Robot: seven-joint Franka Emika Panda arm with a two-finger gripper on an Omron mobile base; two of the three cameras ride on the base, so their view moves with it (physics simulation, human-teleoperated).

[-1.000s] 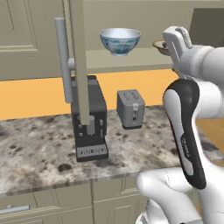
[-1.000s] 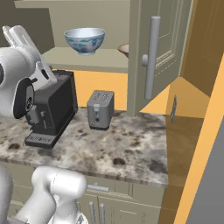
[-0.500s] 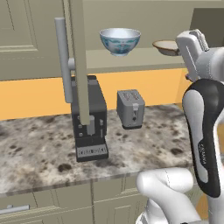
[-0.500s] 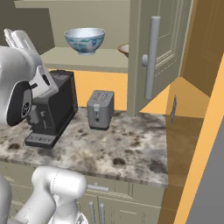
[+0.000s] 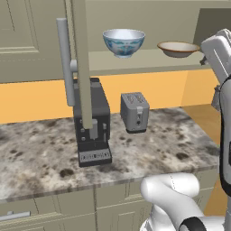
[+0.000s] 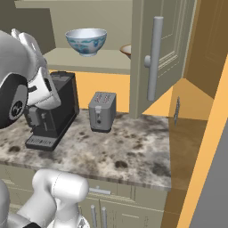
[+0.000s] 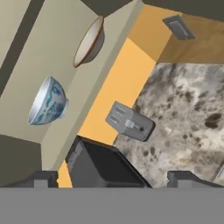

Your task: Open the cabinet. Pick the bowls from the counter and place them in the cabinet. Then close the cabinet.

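So both bowls are sitting up on the cabinet (image 5: 149, 58) shelf, well above the table (image 5: 171, 149). The white and blue bowl (image 5: 123, 42) stands upright toward the left of the shelf, and the shallow tan bowl (image 5: 177, 48) sits further right, with a clear gap between the two. In the right base view the blue one (image 6: 86, 41) is easy to spot, while the tan one (image 6: 126, 50) is mostly tucked behind the open right door (image 6: 156, 53), only its edge peeking out. Both doors stand open: the left door (image 5: 80, 63) is seen edge-on in the left base view, with its long silver handle (image 5: 65, 61) hanging in front of the coffee machine (image 5: 92, 124).

Down on the table it's just the black coffee machine and a little grey toaster (image 5: 134, 111) beside it, near the orange back wall, not touching each other.

The arm is raised off to the right, white wrist up around shelf height near the tan bowl. The fingers (image 7: 113, 178) are spread wide apart with nothing between them; the hand view shows the two dark tips low in the picture, looking across at both bowls on the shelf, rolled sideways.
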